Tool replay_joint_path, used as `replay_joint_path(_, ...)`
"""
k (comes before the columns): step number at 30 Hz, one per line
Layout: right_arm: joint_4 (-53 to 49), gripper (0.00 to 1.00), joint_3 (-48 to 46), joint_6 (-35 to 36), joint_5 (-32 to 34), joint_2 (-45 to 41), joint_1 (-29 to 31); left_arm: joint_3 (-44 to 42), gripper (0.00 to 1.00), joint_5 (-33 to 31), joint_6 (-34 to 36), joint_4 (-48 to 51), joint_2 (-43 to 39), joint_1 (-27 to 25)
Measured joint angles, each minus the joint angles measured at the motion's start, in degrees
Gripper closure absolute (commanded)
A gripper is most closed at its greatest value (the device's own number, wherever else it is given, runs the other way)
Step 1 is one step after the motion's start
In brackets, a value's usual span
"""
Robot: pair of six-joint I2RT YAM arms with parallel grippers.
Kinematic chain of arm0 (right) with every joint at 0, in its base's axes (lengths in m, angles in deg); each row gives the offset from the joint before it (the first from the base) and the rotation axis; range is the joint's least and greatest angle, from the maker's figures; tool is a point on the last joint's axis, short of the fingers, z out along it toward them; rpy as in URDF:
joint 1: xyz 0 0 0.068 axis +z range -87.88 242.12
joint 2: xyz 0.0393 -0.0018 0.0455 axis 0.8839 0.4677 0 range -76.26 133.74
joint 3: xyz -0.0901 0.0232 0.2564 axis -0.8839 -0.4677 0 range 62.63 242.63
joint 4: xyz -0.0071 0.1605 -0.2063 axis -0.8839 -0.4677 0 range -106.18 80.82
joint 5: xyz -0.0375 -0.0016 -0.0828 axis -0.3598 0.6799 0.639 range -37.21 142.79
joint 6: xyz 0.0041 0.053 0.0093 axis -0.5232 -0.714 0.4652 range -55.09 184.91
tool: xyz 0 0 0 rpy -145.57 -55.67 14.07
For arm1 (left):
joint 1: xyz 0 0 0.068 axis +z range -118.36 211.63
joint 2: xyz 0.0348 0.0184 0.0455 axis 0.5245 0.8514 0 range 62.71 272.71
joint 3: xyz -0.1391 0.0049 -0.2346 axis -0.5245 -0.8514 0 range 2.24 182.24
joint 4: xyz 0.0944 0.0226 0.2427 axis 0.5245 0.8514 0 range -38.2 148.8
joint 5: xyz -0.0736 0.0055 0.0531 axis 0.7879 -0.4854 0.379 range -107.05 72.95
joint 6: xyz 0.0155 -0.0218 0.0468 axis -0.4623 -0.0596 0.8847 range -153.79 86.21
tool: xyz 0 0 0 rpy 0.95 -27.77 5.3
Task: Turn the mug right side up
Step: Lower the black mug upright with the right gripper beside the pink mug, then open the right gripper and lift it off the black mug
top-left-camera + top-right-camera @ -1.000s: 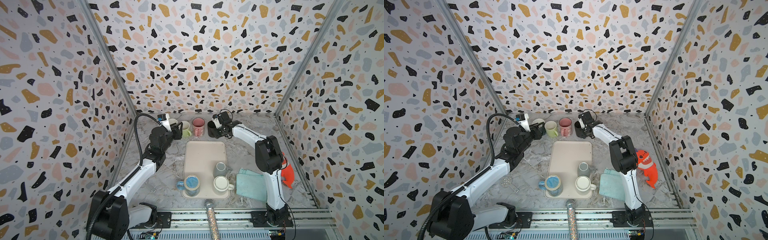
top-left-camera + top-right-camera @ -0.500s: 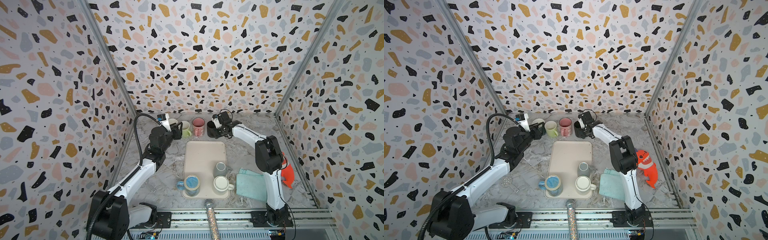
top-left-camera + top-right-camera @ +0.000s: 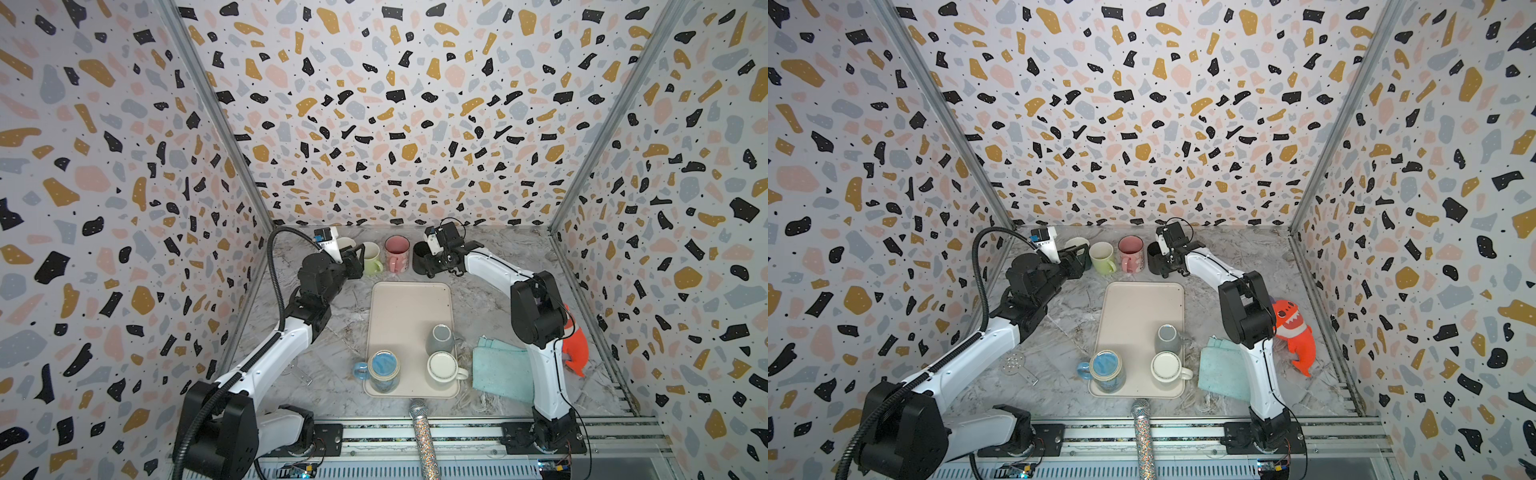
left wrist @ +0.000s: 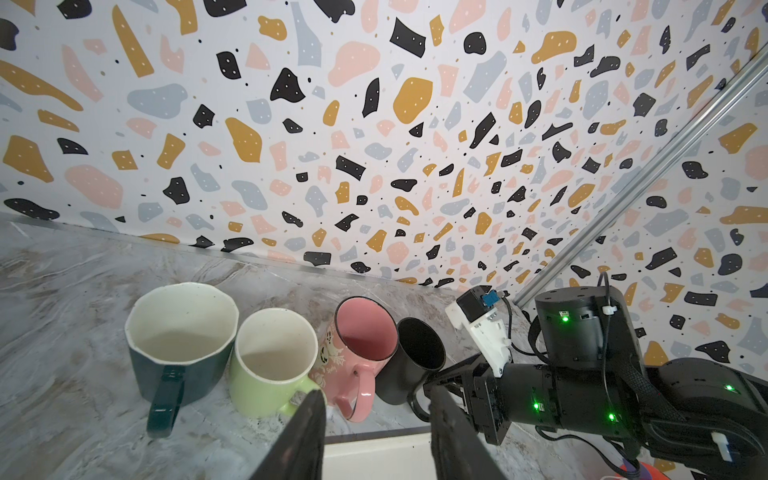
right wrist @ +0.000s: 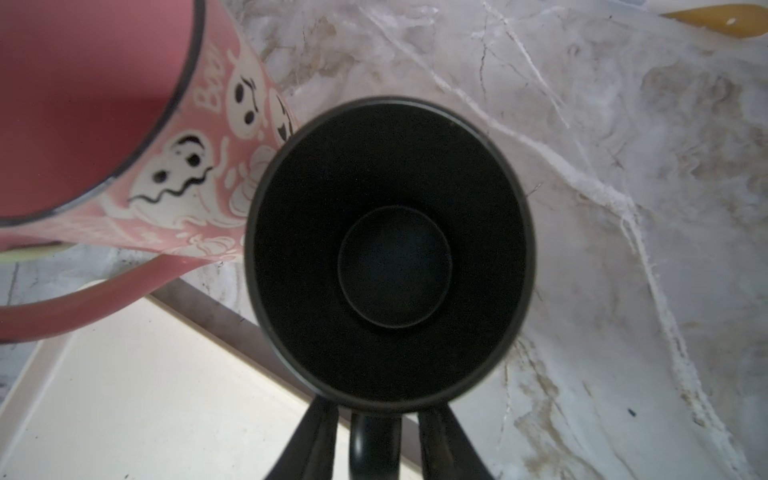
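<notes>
Black mug (image 5: 390,249) is standing upright on the bench (image 3: 498,249), mouth facing up, so you can look straight down into it in the right wrist view. It's at the back, at the right end of a row of mugs and just past the far edge of the beige tray (image 3: 409,307). Right next to it is the pink mug (image 3: 397,253) with the ghost print, though I honestly can't tell if the two are touching.

The right end effector (image 5: 376,409) is at the black mug's handle with one finger on each side. There's a visible gap on both sides, so it's spread around the handle, not pinching it.

The left end effector (image 4: 376,399) is also spread with nothing between its fingers, hanging near the green mug (image 4: 270,365). The dark teal mug (image 4: 178,349) is at the other end of the row. All four of them are mouth-up.
</notes>
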Motion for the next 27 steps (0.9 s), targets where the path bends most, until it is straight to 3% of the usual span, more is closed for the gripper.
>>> replay_joint_path(8, 2.1, 0.52, -5.2, -0.4, 0.5, -3.3, -0.1, 0.0, 0.58, 0.0, 0.0, 0.0, 0.0, 0.0)
replay_joint_path(17, 6.7, 0.49, -23.5, -4.5, -1.1, -25.8, -0.8, 0.0, 0.56, 0.1, 0.2, 0.4, -0.2, 0.0)
replay_joint_path(22, 9.7, 0.52, -36.0, -12.4, -7.7, -41.7, -3.1, 0.0, 0.56, -0.1, 0.4, 1.6, -1.2, 0.0)
replay_joint_path(27, 14.2, 0.51, -49.0, -26.7, -18.8, -52.6, -8.3, 0.0, 0.56, -0.2, -0.8, 1.6, -1.3, 0.1)
